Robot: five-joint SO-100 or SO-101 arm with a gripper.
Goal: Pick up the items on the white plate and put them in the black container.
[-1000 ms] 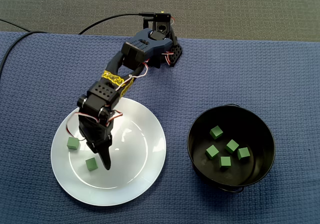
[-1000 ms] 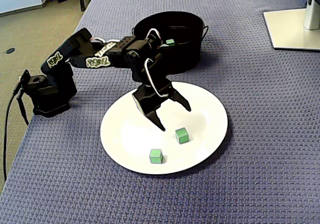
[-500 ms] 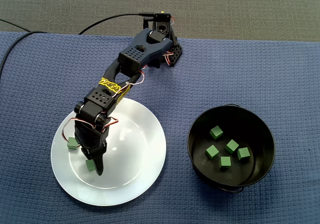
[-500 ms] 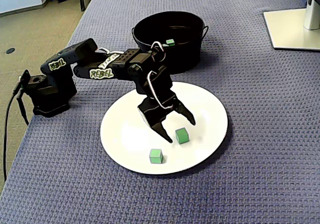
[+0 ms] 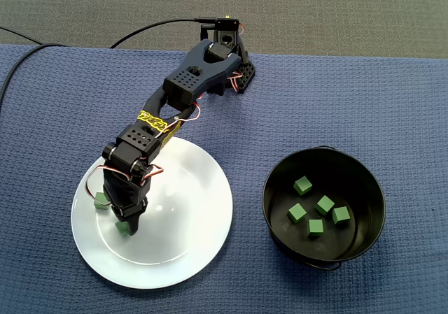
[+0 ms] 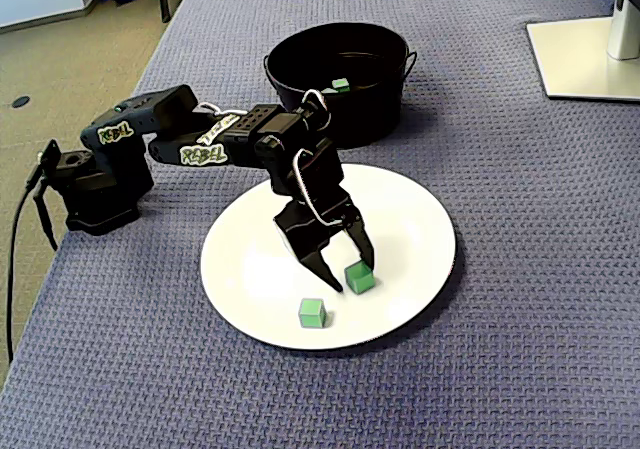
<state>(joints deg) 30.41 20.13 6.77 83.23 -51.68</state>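
My gripper [image 6: 351, 272] is down on the white plate [image 6: 250, 269], its black fingers standing either side of a green cube [image 6: 361, 279], with the jaws still a little apart. A second green cube [image 6: 312, 313] lies loose nearer the plate's front edge. In the top-down fixed view the gripper [image 5: 125, 223] hides most of the flanked cube [image 5: 121, 229], and the other cube [image 5: 101, 203] peeks out at its left. The black container [image 5: 364, 181] to the plate's right holds several green cubes [image 5: 302, 185].
The arm's base [image 5: 227, 55] is fixed at the far edge of the blue woven mat [image 5: 350, 97], with a cable running off left. A white stand foot [image 6: 585, 59] sits beyond the container [image 6: 370, 109]. Grey floor lies past the mat's edge.
The gripper moved across the plate to the cube, lowered over it, and its wide-spread jaws narrowed around it. That cube has moved slightly; the other has not.
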